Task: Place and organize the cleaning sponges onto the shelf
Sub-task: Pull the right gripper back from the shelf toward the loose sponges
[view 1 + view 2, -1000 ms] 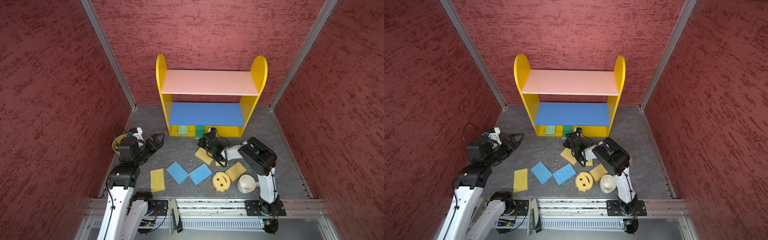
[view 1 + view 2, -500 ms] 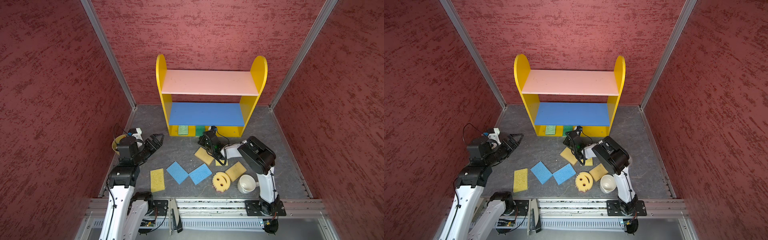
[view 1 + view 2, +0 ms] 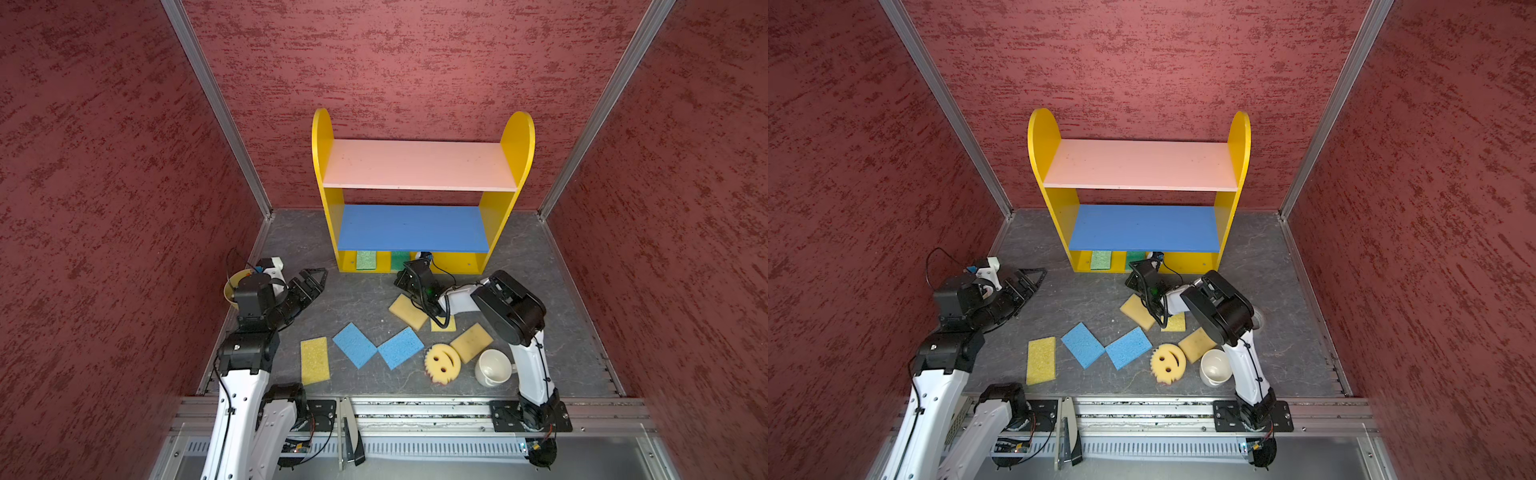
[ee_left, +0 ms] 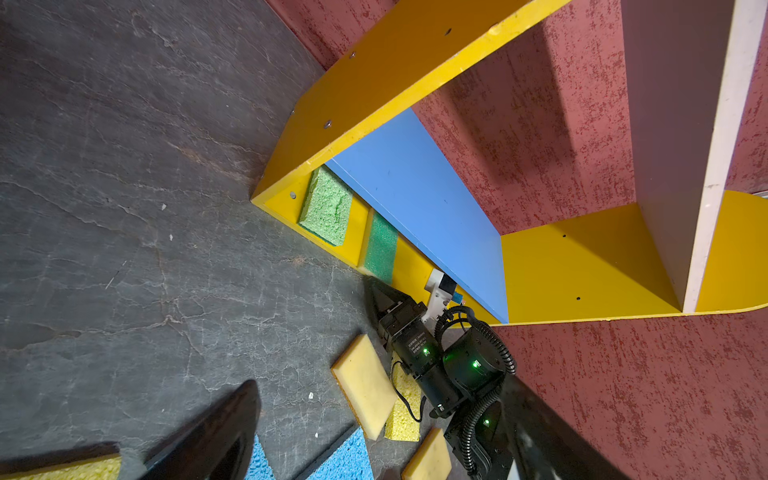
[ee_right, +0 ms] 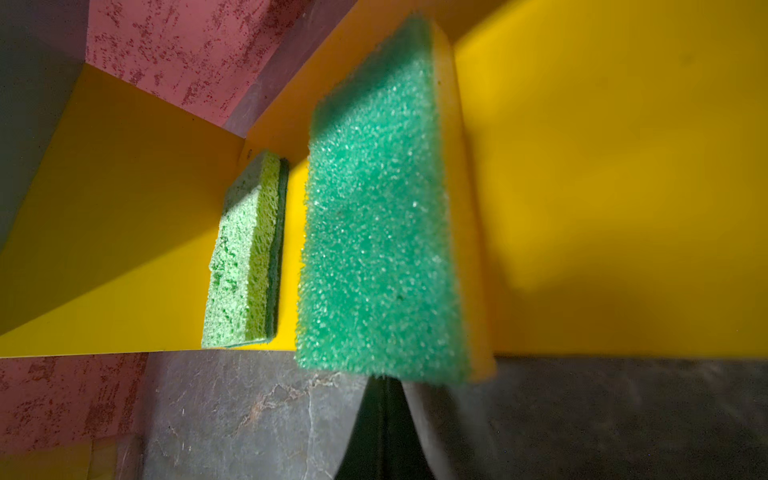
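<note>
The shelf (image 3: 415, 166) (image 3: 1142, 166) stands against the back wall. Two cleaning sponges lie on its yellow base: a light green one (image 3: 365, 259) (image 5: 245, 257) and a dark green, yellow-backed one (image 3: 400, 259) (image 5: 378, 232). My right gripper (image 3: 409, 271) (image 5: 384, 382) is shut, with its tip against the front edge of the dark green sponge. My left gripper (image 3: 311, 278) (image 3: 1034, 276) hangs open over the floor at the left, holding nothing. Loose on the floor are a yellow sponge (image 3: 314, 359), two blue ones (image 3: 354, 345) (image 3: 401, 347), tan ones (image 3: 409, 311) (image 3: 471, 341) and a round smiley sponge (image 3: 442, 362).
A white mug (image 3: 494, 368) lies beside the right arm's base. A yellow cup (image 3: 232, 286) sits behind the left arm by the left wall. A small yellow sponge (image 3: 444, 323) lies partly under the right arm. The pink and blue boards carry nothing.
My right gripper has moved a little toward the shelf, with the dark green sponge sliding slightly further in. The left arm has barely moved.
</note>
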Robot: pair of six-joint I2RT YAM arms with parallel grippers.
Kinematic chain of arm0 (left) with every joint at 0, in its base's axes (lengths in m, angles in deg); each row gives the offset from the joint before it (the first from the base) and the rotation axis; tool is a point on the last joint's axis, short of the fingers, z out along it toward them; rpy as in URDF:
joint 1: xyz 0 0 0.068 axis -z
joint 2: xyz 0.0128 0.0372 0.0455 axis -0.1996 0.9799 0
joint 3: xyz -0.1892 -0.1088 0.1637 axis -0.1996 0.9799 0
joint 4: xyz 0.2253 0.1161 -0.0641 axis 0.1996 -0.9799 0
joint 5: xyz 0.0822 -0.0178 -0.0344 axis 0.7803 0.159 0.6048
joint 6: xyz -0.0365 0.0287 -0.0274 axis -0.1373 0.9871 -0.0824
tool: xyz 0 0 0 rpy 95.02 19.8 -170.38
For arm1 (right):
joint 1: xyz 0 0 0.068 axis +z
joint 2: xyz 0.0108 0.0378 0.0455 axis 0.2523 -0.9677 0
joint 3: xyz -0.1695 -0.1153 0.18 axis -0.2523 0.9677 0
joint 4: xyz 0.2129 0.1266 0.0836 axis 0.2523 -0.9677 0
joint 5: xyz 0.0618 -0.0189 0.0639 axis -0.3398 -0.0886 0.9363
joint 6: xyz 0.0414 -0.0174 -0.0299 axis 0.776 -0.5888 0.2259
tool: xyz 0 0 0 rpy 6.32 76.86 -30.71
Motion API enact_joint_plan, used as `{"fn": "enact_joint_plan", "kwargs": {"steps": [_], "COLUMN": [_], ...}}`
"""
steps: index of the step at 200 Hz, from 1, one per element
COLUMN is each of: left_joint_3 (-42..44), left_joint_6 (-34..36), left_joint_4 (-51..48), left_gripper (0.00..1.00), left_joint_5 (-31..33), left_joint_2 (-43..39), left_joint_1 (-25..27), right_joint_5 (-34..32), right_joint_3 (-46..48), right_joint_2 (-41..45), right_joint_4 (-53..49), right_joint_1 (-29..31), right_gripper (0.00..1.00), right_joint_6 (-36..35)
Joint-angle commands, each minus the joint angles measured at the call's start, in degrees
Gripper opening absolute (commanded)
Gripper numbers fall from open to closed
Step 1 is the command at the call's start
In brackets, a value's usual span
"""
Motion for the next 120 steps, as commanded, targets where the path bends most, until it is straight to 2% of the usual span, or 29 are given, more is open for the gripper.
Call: {"fn": "enact_joint_plan", "kwargs": {"steps": [1, 120], "left_joint_3": [0.81, 1.35], "left_joint_6": [1.00, 0.80], "left_joint_4": [1.69, 2.60], "left_gripper": [0.90, 0.90], "left_joint_5": [-1.03, -2.62], "left_joint_2": [0.16, 0.63], "left_joint_1": [-0.91, -2.21], "right_joint_5": [-1.09, -0.70], "right_joint_3": [-2.28, -2.26], "right_joint_2": [-0.52, -0.75], "right_joint_4": [0.81, 1.13], "right_joint_1": [-0.39, -0.55], "right_gripper": [0.00, 0.00], "right_joint_6": [-0.18, 0.08]}}
